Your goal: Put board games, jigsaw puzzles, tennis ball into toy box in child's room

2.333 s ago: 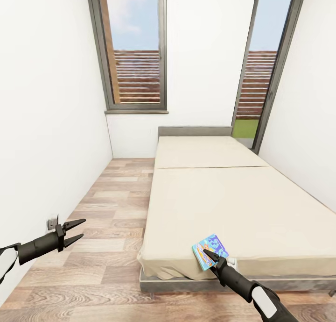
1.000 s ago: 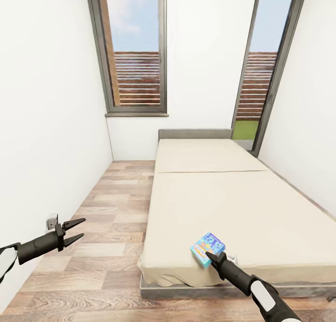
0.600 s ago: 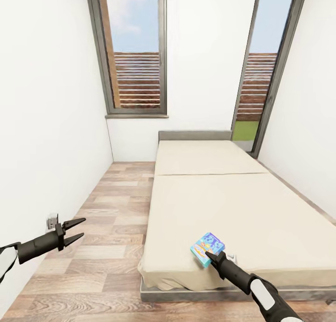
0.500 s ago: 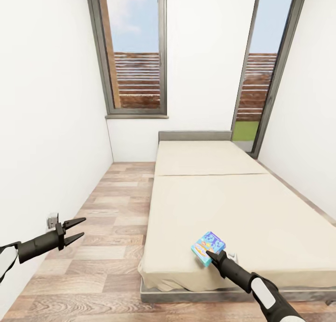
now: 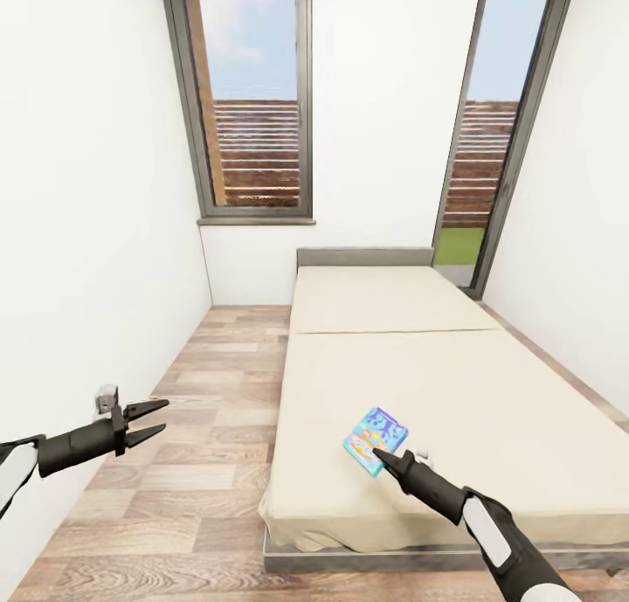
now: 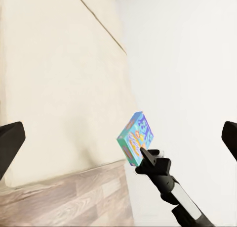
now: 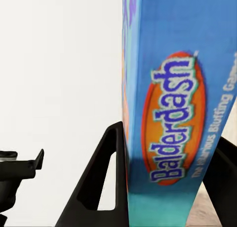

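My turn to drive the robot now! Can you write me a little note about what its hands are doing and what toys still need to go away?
Right pincer: shut on the board game, a blue box marked Balderdash, held up over the near corner of the bed.
Left pincer: open and holding nothing, out over the wooden floor beside the bed.
Done: one game is picked up.
Left: carry this game to the toy box on the table and drop it in. No other toy lies on the bed from here. The table, toy box, puzzles and ball are not in sight, so turn and find them first.
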`<state>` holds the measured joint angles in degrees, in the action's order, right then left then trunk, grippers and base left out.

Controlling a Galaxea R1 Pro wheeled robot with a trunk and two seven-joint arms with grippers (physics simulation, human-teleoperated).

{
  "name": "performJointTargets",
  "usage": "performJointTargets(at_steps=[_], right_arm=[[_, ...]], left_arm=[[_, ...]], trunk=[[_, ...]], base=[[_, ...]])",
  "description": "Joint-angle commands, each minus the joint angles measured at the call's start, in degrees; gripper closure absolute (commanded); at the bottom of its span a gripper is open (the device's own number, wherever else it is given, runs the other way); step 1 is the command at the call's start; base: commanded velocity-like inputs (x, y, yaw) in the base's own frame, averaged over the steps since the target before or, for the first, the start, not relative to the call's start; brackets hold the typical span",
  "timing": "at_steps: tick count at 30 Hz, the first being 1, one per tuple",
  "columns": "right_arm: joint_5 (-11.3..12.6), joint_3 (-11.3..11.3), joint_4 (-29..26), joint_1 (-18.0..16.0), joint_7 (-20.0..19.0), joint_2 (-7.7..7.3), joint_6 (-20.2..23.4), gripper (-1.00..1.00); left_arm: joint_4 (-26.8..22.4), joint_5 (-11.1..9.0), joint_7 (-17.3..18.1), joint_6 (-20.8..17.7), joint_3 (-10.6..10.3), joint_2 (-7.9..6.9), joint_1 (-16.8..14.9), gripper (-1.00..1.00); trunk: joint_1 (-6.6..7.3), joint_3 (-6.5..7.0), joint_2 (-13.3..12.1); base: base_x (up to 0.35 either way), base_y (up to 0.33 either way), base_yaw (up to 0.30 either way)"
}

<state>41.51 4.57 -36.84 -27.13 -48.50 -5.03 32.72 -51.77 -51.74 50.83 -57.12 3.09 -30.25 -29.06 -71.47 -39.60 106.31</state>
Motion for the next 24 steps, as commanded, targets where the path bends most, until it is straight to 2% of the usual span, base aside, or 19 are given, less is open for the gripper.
performJointTargets(at_steps=[1,4,6,13,24], right_arm=[[-0.09,0.42,-0.32,0.30,-0.41,0.34,0.71,1.00],[0.12,1.29,-1.27,1.28,-1.41,1.23,1.74,1.00],[0.61,1.95,-1.92,1.92,-1.42,0.69,2.31,1.00],[0.92,-0.02,0.26,0.03,-0.26,-0.08,0.08,1.00],[0.95,-0.62,2.70,-0.20,-0.74,-0.20,-0.55,1.00]], left_arm=[[-0.32,0.45,0.55,-0.54,-0.29,-0.25,0.01,-1.00],[-1.28,0.75,1.51,-1.53,-1.26,0.07,-0.14,-1.00],[-1.93,0.02,2.16,-1.28,-1.23,0.73,-0.49,-1.00],[-1.00,-0.65,-0.11,-1.07,-0.01,2.87,-0.71,-1.00],[-0.88,-0.65,-0.38,-1.06,0.07,3.00,-0.72,-1.00]], trunk=[[0.01,-0.05,0.03],[0.01,-0.05,0.03],[0.45,0.30,-0.78],[1.98,1.56,-3.58],[4.40,3.54,-8.00]], base=[[0.000,0.000,0.000],[0.000,0.000,0.000],[0.000,0.000,0.000],[0.000,0.000,0.000],[0.000,0.000,0.000]])
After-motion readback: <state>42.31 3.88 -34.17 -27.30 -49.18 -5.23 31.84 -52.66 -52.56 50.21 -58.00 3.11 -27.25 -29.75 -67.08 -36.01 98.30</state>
